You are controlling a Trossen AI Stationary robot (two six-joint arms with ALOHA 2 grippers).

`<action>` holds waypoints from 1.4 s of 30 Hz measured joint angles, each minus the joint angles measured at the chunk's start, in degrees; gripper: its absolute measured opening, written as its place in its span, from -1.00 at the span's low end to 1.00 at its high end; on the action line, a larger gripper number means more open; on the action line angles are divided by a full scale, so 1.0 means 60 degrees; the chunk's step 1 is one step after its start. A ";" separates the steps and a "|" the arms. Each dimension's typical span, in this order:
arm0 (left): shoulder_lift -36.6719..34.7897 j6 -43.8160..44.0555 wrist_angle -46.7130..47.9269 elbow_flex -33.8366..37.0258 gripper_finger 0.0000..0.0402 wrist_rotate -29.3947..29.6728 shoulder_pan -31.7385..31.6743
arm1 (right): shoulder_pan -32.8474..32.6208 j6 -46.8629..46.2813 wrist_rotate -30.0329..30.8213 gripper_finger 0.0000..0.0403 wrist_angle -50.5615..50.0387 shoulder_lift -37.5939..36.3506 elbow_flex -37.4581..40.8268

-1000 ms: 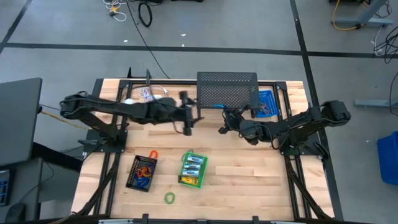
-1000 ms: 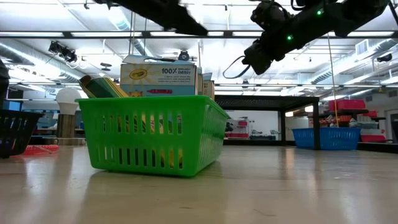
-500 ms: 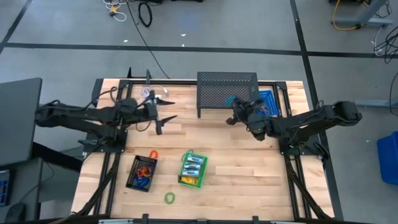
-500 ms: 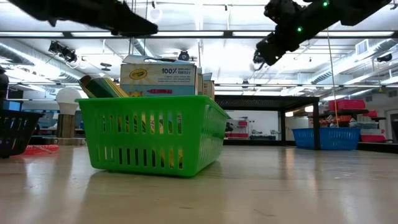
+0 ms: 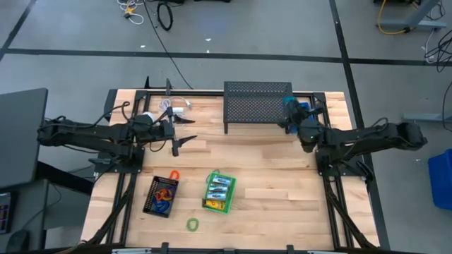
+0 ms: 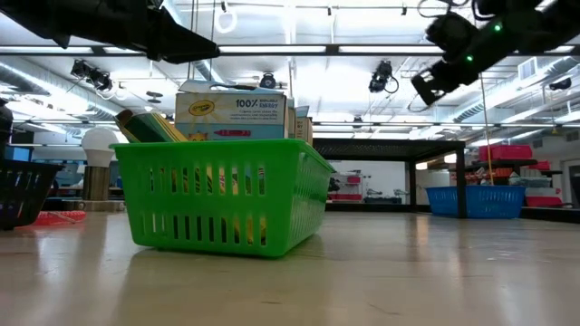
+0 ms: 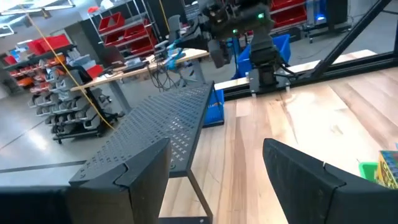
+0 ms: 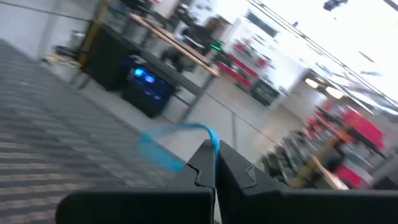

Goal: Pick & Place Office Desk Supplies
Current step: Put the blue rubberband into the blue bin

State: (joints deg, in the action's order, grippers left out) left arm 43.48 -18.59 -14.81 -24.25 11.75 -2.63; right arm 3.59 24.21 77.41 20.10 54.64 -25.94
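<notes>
Here my green basket (image 5: pixel 218 192) holds yellow crayon boxes (image 6: pixel 231 116), one reading "100%"; the black tray (image 5: pixel 160 195) holds coloured loops (image 5: pixel 164 200). My left gripper (image 5: pixel 185 130) gapes wide, empty; my right gripper (image 5: pixel 289 107) pinches a blue loop (image 8: pixel 177 145).

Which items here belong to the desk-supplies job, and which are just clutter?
Job:
- crayon boxes in the green basket
- loops in the black tray
- green loop, lying loose
- blue loop, pinched in the right gripper

Lying about:
- white coiled cable
- black mesh stand
- blue bin
</notes>
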 joint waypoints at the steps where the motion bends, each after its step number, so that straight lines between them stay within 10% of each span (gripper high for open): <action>1: 0.0000 0.0001 -0.0003 0.0000 0.31 -0.0002 0.0000 | 0.0105 -0.0050 0.0126 -1.00 -0.0016 -0.0208 0.0147; 15: 0.0004 0.0205 0.0089 0.0000 0.31 -0.0291 0.0004 | 0.1564 -0.0396 0.1010 -1.00 -0.0062 -0.1141 0.1401; 31: 0.0004 0.0278 0.0099 0.0000 0.31 -0.0295 0.0004 | 0.4469 -0.5097 -0.3320 -1.00 -0.3559 -0.1170 0.1440; 42: 0.0007 0.0281 0.0103 0.0000 0.31 -0.0295 0.0004 | 0.4570 -0.5363 -0.3898 -1.00 -0.3910 -0.1170 0.1436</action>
State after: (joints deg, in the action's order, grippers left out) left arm 43.53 -16.91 -14.20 -24.25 9.98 -2.61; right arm 31.00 -7.97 54.02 -3.36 47.62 -17.32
